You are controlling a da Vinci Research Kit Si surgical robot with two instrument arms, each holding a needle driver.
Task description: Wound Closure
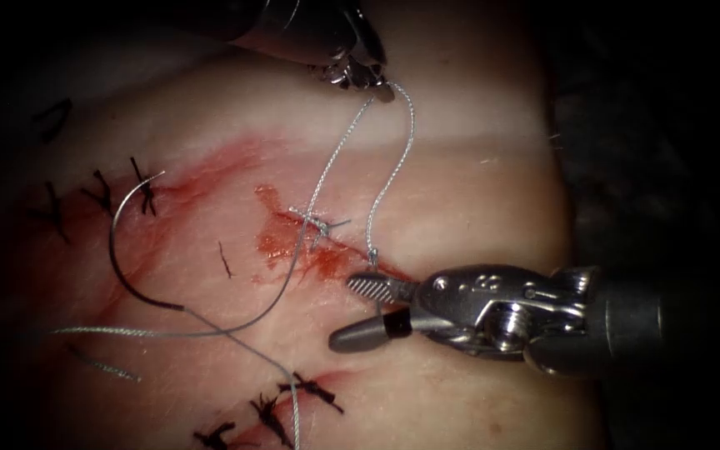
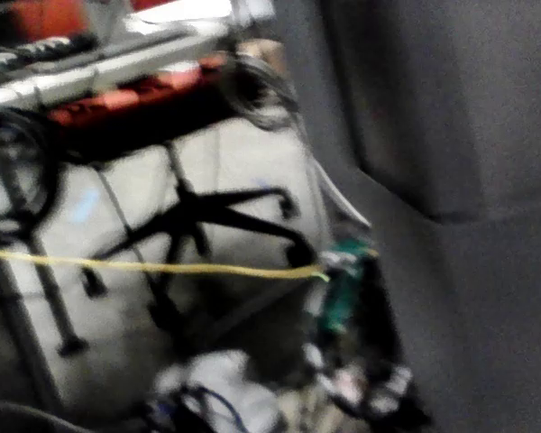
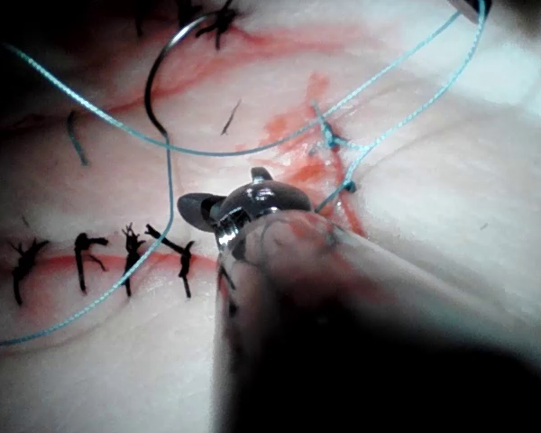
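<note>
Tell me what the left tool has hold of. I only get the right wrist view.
Observer: In the endoscope view, the left tool sits above the cut, jaws shut on the thread.
Operator: Trace the strands that leave my picture.
Observer: Both end at the left tool's jaws. One rises from the long loop on the left, the other from the cut beside your tool.
Operator: Check my jaws and the needle.
Observer: The right tool has its jaws open and holds nothing. Neither tool holds the needle, which lies on the tissue, left of the cut.
</note>
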